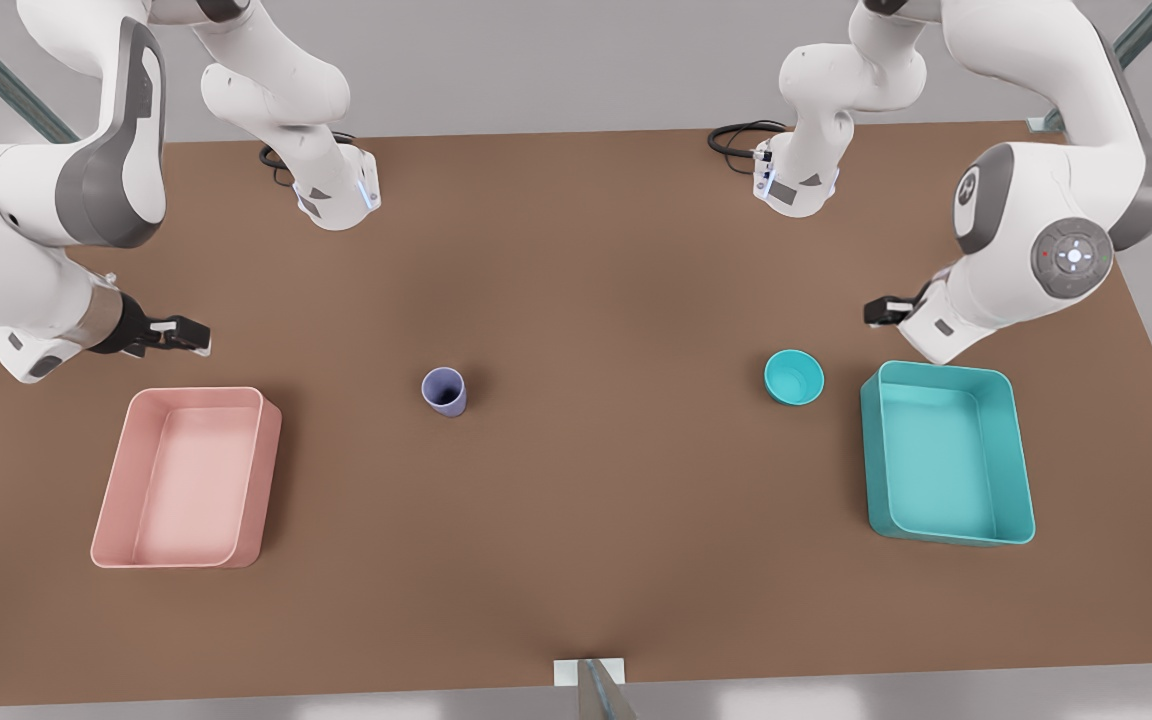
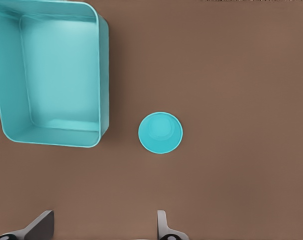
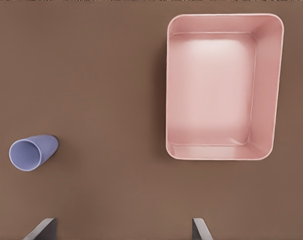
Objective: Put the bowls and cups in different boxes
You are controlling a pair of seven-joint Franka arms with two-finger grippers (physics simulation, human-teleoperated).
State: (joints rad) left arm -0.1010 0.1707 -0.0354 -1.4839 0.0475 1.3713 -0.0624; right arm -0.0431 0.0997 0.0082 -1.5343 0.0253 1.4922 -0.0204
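Left gripper [image 1: 878, 311] at the front view's right, above the table, fingers [image 2: 164, 227] spread wide. Right gripper [image 1: 191, 334] at the front view's left edge, likewise raised, fingers [image 3: 200, 230] parted.

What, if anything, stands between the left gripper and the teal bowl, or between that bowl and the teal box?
Nothing visible does. The open left gripper hovers over bare table near the teal bowl, and only bare table lies between the bowl and the teal box. The right gripper waits, open, by the pink box.
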